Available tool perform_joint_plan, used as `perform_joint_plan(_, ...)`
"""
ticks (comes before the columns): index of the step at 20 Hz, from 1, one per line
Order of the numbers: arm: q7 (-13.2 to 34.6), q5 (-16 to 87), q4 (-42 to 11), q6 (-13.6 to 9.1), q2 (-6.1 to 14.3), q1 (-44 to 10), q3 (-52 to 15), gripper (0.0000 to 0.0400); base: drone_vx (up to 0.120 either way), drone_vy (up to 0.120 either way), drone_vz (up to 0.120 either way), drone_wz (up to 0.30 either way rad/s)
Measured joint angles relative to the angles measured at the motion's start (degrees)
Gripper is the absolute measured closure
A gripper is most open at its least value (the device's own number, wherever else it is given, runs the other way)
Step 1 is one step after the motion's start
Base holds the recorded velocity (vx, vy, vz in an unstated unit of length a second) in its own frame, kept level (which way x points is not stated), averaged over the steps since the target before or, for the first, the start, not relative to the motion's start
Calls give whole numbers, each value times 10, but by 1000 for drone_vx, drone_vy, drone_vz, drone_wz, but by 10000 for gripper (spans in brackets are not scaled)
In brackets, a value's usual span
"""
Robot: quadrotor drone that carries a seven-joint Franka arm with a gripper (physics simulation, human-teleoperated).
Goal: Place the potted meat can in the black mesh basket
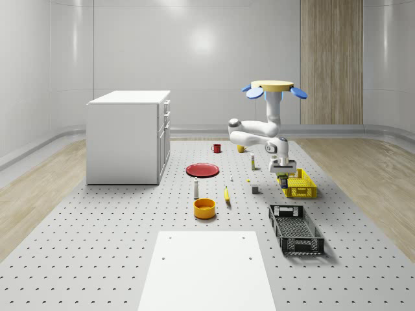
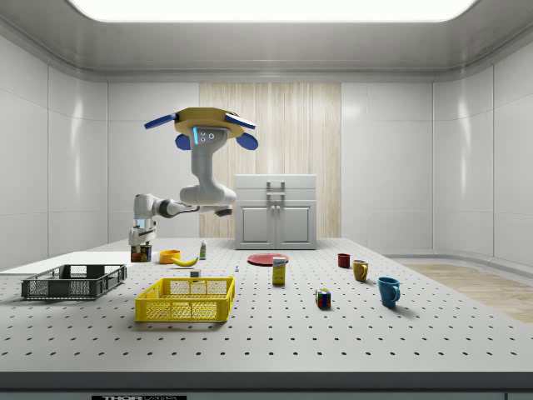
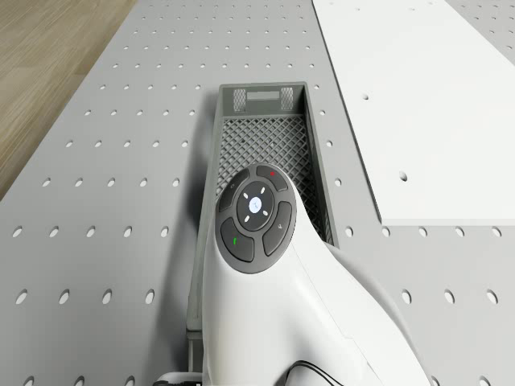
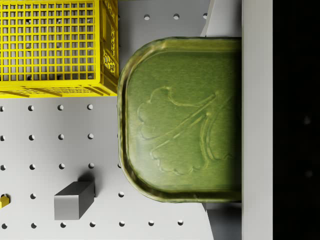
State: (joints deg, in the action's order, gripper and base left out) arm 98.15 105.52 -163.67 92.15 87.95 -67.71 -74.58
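The quadrotor drone with blue rotors and a tan top plate (image 1: 272, 87) hovers well above the grey perforated worktop (image 1: 117, 240), between the white cabinet (image 1: 128, 136) and the wood-panelled wall strip. Its white jointed arm (image 1: 249, 133) reaches down and forward to the gripper (image 1: 283, 173), which hangs above the worktop just beside the yellow plastic mesh crate (image 1: 302, 186). The fingers (image 4: 257, 120) are clenched on the potted meat can, a rounded rectangular tin with an embossed green top (image 4: 182, 120); the can is held off the worktop, with the yellow crate and a small grey block (image 4: 74, 200) below it in the wrist view. The long black mesh basket (image 1: 296, 229) lies on the worktop near the gripper, toward the whole-scene view's bottom; in the drone view its mesh floor (image 3: 265, 141) extends beyond the arm's wrist. In the side view the gripper (image 2: 141, 247) holds the can (image 2: 141, 252) between the basket (image 2: 73, 281) and the crate (image 2: 185, 298).
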Motion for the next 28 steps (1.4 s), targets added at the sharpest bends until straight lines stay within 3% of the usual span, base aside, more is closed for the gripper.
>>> perform_joint_plan(28, 1, -1, 0, 3, 3, -1, 0, 115, 120, -6, 0, 0)
